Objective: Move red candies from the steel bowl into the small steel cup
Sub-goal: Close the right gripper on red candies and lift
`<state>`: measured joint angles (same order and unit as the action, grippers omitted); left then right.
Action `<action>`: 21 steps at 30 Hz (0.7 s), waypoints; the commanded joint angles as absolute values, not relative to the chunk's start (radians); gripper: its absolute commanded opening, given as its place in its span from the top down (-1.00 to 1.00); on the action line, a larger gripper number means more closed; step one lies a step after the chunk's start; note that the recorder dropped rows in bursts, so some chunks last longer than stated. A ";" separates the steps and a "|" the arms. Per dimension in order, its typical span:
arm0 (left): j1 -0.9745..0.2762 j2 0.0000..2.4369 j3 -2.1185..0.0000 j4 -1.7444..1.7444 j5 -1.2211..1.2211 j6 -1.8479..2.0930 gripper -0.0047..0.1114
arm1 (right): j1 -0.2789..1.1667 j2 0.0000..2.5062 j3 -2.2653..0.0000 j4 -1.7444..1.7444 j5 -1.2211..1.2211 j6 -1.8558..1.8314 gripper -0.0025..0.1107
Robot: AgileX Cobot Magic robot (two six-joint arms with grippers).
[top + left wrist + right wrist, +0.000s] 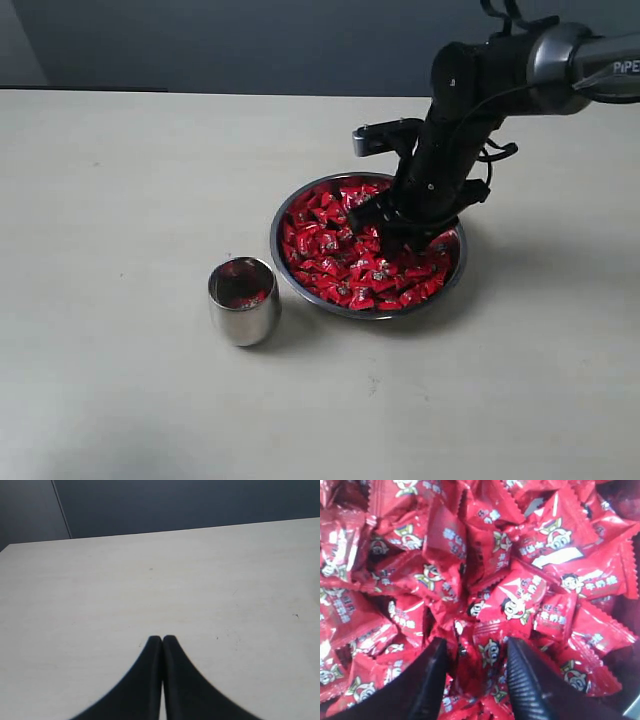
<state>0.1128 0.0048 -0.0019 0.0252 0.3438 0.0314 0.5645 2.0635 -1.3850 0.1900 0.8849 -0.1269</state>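
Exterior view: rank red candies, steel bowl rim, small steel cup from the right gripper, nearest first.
1. red candies: right gripper sits among them.
2. steel bowl: rim rings the pile.
3. small steel cup: apart, left of the bowl.

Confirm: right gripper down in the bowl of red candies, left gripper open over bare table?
Not quite: the left gripper is shut, fingertips pressed together, as the left wrist view shows. The right gripper is in the steel bowl among the red candies.

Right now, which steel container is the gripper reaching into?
The wide steel bowl heaped with red candies; the right gripper is in it. The small steel cup stands apart.
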 commanded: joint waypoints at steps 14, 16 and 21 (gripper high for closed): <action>0.108 0.000 0.000 0.027 0.334 0.029 0.91 | 0.562 2.073 -1.381 0.162 0.884 -0.134 0.89; 0.108 0.000 0.000 0.027 0.334 0.029 0.91 | 0.562 2.069 -1.381 0.155 0.884 -0.134 0.97; 0.108 0.000 0.000 0.027 0.334 0.029 0.91 | 0.560 1.983 -1.381 0.142 0.885 -0.134 0.97</action>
<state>0.1128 0.0048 -0.0019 0.0252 0.3438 0.0314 0.5645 2.0307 -1.3850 0.1570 0.8846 -0.1269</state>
